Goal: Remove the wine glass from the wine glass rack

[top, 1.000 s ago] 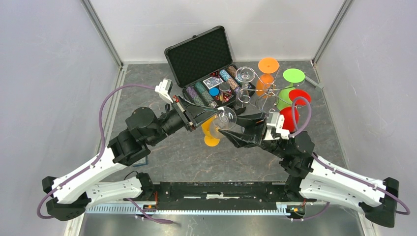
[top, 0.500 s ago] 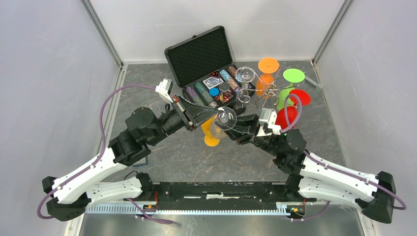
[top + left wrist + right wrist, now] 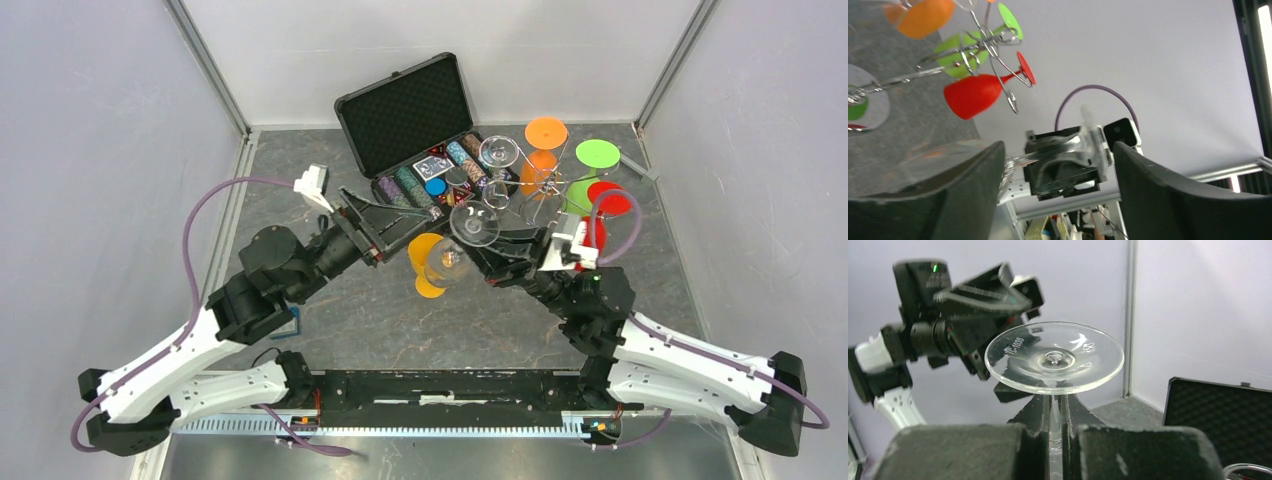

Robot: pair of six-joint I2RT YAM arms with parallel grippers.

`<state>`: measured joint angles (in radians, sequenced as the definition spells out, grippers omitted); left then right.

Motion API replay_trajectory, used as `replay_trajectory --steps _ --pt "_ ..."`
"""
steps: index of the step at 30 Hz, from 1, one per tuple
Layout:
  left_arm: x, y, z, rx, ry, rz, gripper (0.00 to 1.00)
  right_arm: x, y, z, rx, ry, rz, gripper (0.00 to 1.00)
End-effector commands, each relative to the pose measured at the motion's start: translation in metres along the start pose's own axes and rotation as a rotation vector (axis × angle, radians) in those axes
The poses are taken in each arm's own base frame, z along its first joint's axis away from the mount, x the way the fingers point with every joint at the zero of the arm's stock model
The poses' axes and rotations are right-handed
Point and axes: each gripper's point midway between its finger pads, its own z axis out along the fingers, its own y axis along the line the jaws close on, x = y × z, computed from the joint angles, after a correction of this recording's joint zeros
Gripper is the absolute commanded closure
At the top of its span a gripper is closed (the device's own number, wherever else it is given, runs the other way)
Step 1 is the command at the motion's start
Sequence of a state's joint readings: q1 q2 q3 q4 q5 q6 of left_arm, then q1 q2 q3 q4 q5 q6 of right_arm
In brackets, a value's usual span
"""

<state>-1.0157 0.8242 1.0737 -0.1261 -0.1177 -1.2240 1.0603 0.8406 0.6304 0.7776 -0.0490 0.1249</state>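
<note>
Both arms reach inward from the near edge and meet over the middle of the table, forearms angled toward each other.

Right arm: wrist raised. The right gripper is pressed together on the stem of the wine glass. The glass is off the wine glass rack and held in the air, tilted. Its foot disc stands just past the fingertips and its bowl is on the near-left side of them.

Left arm: elbow bent, forearm pointing at the right gripper. The left gripper has its fingers spread wide. In its wrist view the bowl lies against or just beside the left finger, I cannot tell which; the right finger is close beside the glass's foot.

Edges and room:
- The open chip case is just beyond both grippers, its near rim close to the left gripper's far finger.
- The rack is beyond and to the right of the right gripper, with a red glass hanging nearest to it.
- An orange glass sits under the held bowl, between the two grippers.
- Bare tabletop lies on the near side of both grippers.
- The side walls are well apart from them.
</note>
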Motion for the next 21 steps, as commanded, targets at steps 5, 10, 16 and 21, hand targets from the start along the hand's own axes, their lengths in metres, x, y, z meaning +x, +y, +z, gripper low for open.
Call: replay_trajectory --steps 5,10,16,21 --pt "-0.035 0.035 -0.032 -0.096 -0.189 0.146 0.0 -0.119 -0.035 -0.025 0.229 -0.426 0.198 1.0" --pt "-0.012 0.032 -0.025 -0.024 -0.085 0.195 0.0 -0.143 -0.04 -0.018 0.244 -0.536 0.358 1.0" --pt "0.001 0.004 -0.029 0.168 -0.036 0.14 0.07 -0.145 -0.044 -0.008 0.23 -0.621 0.56 1.0" --pt "0.005 -0.018 -0.035 0.295 -0.025 0.116 0.24 -0.133 -0.046 0.003 0.232 -0.631 0.655 1.0"
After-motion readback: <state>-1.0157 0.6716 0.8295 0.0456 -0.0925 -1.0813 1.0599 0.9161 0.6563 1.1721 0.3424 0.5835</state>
